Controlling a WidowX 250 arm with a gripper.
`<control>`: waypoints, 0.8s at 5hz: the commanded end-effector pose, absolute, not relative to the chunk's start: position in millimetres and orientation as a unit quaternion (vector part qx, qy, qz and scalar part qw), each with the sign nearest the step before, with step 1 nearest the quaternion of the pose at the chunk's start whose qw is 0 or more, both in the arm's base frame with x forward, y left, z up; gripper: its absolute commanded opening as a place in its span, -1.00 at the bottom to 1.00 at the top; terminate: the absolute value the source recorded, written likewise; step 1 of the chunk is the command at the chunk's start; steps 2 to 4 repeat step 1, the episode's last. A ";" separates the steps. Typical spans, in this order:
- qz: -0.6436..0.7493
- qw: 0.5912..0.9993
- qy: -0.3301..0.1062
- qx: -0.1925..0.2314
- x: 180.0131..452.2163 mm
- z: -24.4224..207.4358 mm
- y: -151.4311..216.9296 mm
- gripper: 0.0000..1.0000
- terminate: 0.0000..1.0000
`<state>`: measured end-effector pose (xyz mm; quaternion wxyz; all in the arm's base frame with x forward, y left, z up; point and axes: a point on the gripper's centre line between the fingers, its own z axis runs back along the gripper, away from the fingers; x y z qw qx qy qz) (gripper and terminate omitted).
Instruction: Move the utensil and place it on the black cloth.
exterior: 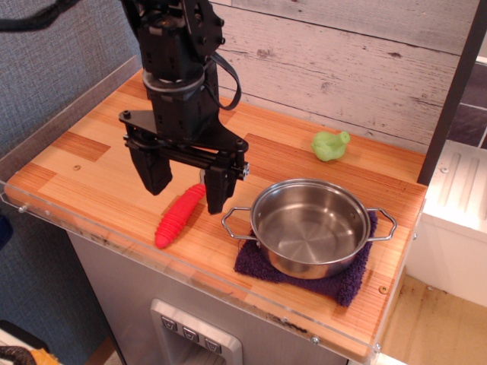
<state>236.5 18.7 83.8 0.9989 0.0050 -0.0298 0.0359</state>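
Observation:
The utensil, a small shiny steel pot (pixel 310 226) with two wire loop handles, sits upright on the black cloth (pixel 344 280), a dark purple fuzzy towel at the counter's front right. The towel shows only around the pot's base. My gripper (pixel 185 185) is open and empty, to the left of the pot and apart from it. Its two black fingers (pixel 153 168) straddle the top of the red-handled spoon (pixel 178 217).
The spoon's bowl is hidden behind the gripper. A small green object (pixel 330 144) lies near the back wall. The wooden counter (pixel 99 152) has a clear plastic rim along its front and left edges. A dark post (pixel 450 99) stands at the right.

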 end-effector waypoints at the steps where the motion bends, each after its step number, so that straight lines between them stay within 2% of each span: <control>1: 0.041 0.998 -0.044 0.007 226.6 95.5 22.9 1.00 1.00; 4: 0.041 0.998 -0.044 0.007 226.6 95.5 22.9 1.00 1.00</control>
